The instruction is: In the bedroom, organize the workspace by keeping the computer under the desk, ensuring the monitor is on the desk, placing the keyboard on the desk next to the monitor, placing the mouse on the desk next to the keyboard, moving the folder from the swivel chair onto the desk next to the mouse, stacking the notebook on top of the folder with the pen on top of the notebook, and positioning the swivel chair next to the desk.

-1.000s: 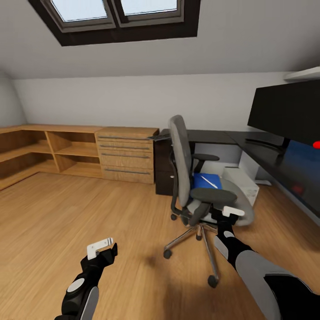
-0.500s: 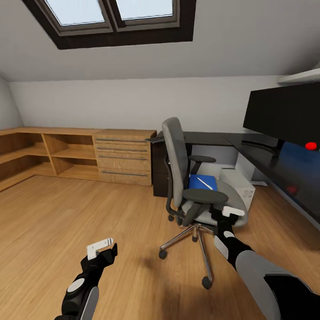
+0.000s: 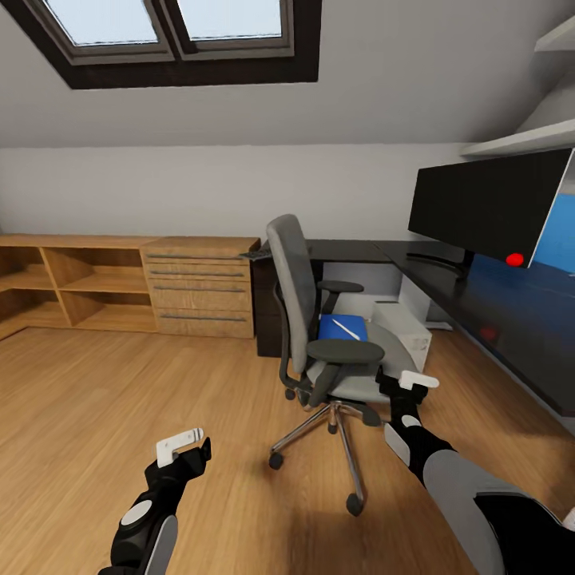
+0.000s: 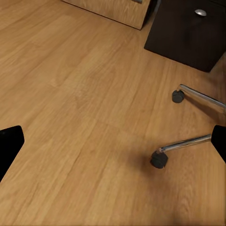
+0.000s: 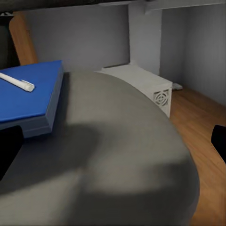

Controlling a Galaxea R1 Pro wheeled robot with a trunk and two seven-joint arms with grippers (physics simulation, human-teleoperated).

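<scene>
At the centre of the head view, the blue folder [image 3: 343, 328] lay on the chair [image 3: 319, 335] seat, a pen [image 3: 346, 327] on top. Likely light, stiff, slippery; best pinched at its overhanging edge. Both grippers' fingers, left [image 3: 182, 447] and right [image 3: 409, 383], were spread wide, empty.

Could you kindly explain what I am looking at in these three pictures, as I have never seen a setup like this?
These are simulator renders from a two-armed wheeled robot in an attic bedroom. The large picture is from its head camera: its left gripper hangs over the wooden floor, and its right gripper sits by the office chair. The other two come from cameras at each wrist. On the chair seat lies a blue folder with a pen on top. A monitor stands on the black desk, with a white computer below. Both grippers are open and hold nothing.
</scene>
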